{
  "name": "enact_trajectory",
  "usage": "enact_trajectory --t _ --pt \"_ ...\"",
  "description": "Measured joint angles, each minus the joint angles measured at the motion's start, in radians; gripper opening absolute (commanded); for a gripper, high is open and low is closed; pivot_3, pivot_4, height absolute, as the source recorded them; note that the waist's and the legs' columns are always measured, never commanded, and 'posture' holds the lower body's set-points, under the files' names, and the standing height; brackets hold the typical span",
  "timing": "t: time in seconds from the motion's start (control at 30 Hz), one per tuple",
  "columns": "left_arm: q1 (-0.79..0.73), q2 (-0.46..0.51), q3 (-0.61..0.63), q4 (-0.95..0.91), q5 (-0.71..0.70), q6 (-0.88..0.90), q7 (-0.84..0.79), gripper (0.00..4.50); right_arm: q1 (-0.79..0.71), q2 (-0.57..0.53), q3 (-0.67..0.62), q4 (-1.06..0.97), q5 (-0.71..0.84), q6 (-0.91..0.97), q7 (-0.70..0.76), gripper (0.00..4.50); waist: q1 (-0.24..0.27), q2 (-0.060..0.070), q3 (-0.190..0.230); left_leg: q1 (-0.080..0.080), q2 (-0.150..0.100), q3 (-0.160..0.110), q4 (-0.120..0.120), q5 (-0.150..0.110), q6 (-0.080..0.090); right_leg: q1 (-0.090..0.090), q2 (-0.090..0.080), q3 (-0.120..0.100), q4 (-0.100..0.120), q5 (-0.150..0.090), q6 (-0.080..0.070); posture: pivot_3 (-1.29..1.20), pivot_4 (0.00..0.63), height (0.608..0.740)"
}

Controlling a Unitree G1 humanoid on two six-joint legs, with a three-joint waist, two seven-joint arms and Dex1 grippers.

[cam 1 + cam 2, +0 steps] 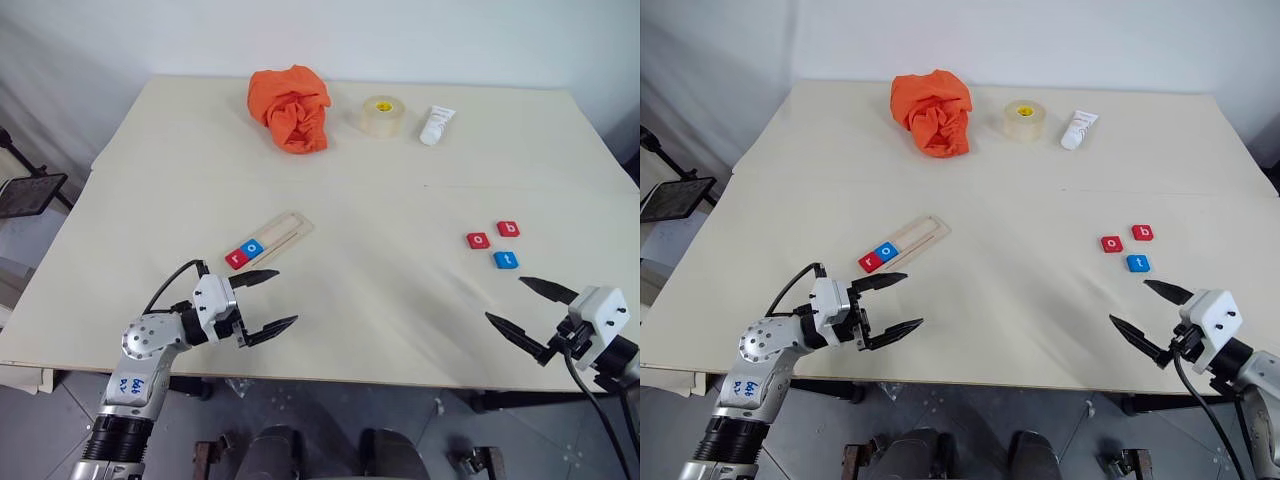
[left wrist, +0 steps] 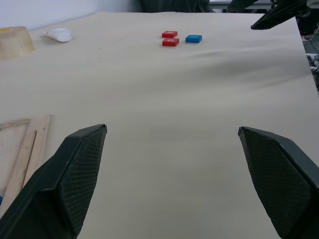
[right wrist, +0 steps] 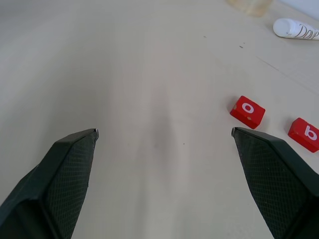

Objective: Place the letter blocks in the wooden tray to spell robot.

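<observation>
My right gripper (image 1: 532,310) hangs over the near right of the table (image 1: 400,180), jaws spread wide and holding nothing. My left gripper (image 1: 268,301) hovers at the near left, also spread and empty.

Just beyond my left gripper lies the tray (image 1: 272,238), set at a slant. In its near-left end sit 2 blocks, touching: a red r (image 1: 237,258) and a blue o (image 1: 252,248). The rest of the slot is bare.

Just beyond my right gripper lie the other 3 blocks, loose and close together but apart: a red o (image 1: 478,240), a red b (image 1: 508,229) and a blue t (image 1: 506,260).

So I judge the word 2 letters along: r and o are in; b, o and t are left, in that order, and they are well apart from the tray.

Count: 5 blocks, 3 red and 2 blue; 1 tray. At the far side are 1 orange cloth (image 1: 291,107), 1 tape roll (image 1: 382,115) and 1 white tube (image 1: 436,126).
</observation>
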Motion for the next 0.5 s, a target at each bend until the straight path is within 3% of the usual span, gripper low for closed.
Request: enact_trajectory --t 0.37,0.5 --pt "0.007 0.004 0.012 -0.008 -0.001 0.015 0.042 4.5 -0.065 0.0 0.014 0.03 -0.001 0.006 -0.004 4.49 0.0 0.0 0.0 0.0 0.0 0.0 0.0 0.0 0.0 0.0 0.0 0.0 0.001 0.0 0.0 0.0 0.15 0.74" --pt "0.049 0.05 0.055 -0.049 -0.01 0.075 0.071 4.5 -0.092 0.0 0.036 0.037 -0.002 0.009 -0.004 4.49 -0.003 0.0 0.0 0.0 0.0 0.0 0.0 0.0 0.0 -0.001 0.0 0.0 0.001 0.0 0.0 0.0 0.15 0.74"
